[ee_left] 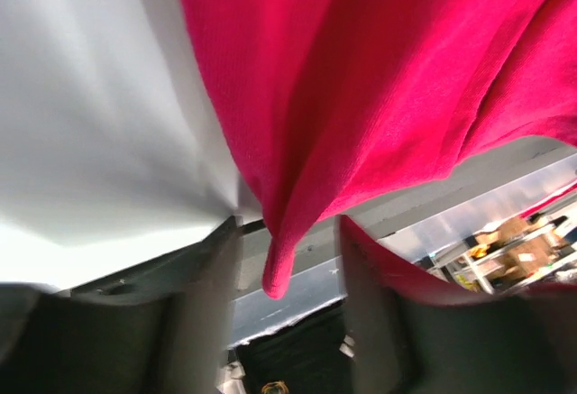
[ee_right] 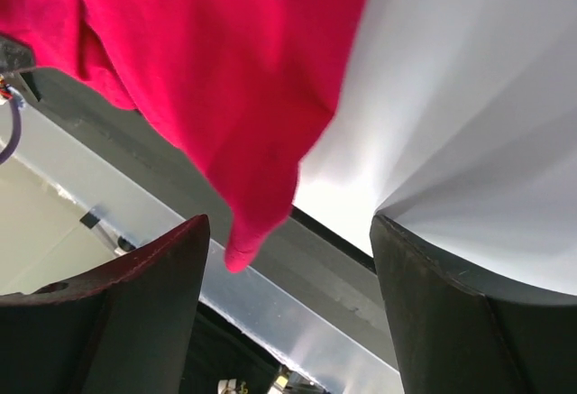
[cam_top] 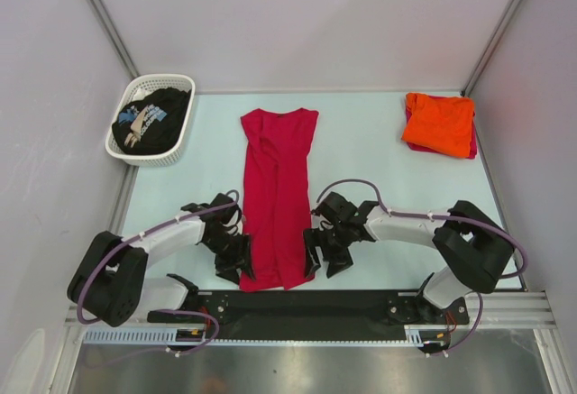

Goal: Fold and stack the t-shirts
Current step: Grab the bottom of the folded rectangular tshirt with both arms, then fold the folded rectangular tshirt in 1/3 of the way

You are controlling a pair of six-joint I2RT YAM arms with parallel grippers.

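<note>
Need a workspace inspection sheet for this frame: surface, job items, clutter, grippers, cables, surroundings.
surface: pale table, flat, no spills seen.
job's things: red t-shirt folded into a long strip, centre; orange t-shirt folded, far right, on red cloth; black t-shirt bundled in the basket.
clutter: white basket only, far left.
grippers: left gripper and right gripper open, flanking the strip's near end; a hem corner hangs unpinched inside each.
cables: a purple-grey cable loops along each arm; no snag seen.
surroundings: white walls on three sides; metal rail at the near edge.
</note>
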